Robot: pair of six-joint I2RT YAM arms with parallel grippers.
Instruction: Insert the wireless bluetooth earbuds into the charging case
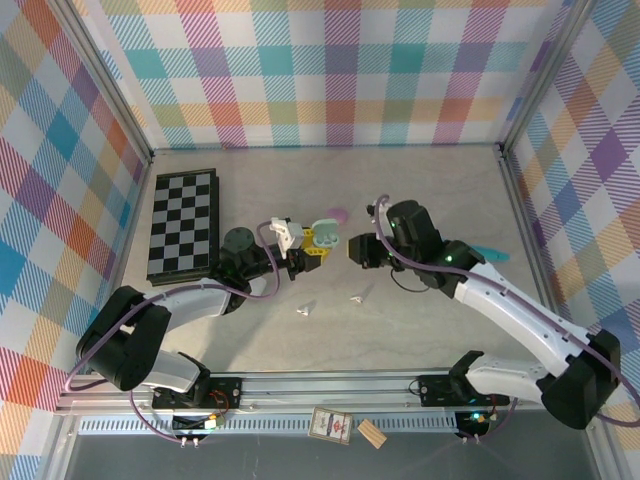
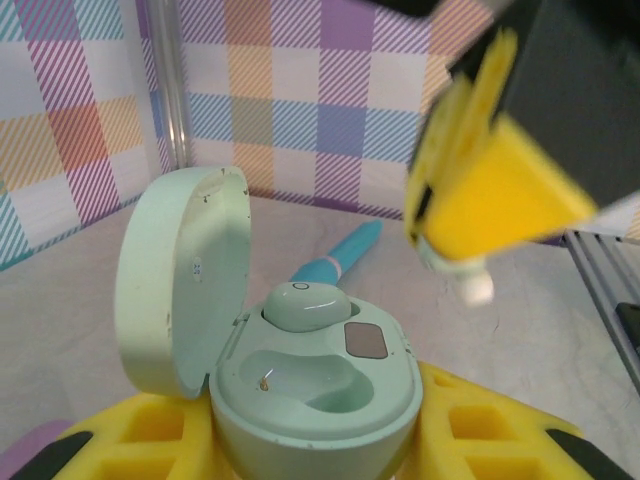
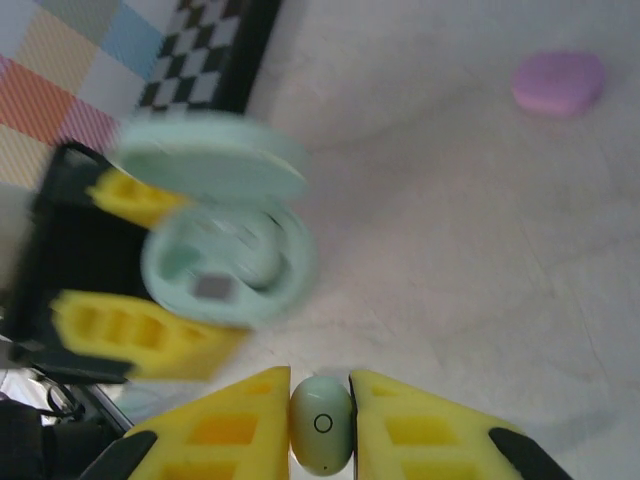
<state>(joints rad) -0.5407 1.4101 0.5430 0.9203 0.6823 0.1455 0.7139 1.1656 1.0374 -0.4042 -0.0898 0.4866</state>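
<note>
From above, your left fingers (image 1: 320, 243) are clamped on the open mint charging case (image 1: 322, 226). Your right fingers (image 1: 357, 250) sit just beside it, tips turned toward it. Back behind both sets of fingers, toward the arm bases, two whitish specks (image 1: 306, 308) (image 1: 360, 296) lie apart on the worktop (image 1: 430, 190). They are small angular pieces, not earbuds. A pink case (image 1: 338, 213) lies just beyond the left fingertips. A chessboard (image 1: 182, 225) lies well off to the left of them, and a teal wand (image 1: 485, 252) lies out past the right wrist.

From your left wrist, the charging case (image 2: 320, 400) stands between the left fingers (image 2: 150, 440), one yellow pad on each side of its base. Its lid (image 2: 180, 280) is swung open to the left. A seated earbud (image 2: 305, 305) fills the far well, and the near well (image 2: 300, 385) is bare. The right fingers (image 2: 490, 190) hang above and to the right of the case, apart from it. They are pinched on a second earbud (image 2: 470, 285), which pokes out below them. The teal wand (image 2: 340, 258) lies beyond the case.

From your right wrist, the right fingers (image 3: 230, 425) are closed on the second earbud (image 3: 322, 425), touching it on both sides. Ahead of the fingertips and to the left, the charging case (image 3: 225, 265) shows blurred between the left fingers (image 3: 140, 335). The pink case (image 3: 558, 82) lies far ahead to the right, and the chessboard (image 3: 215, 50) far ahead to the left.
</note>
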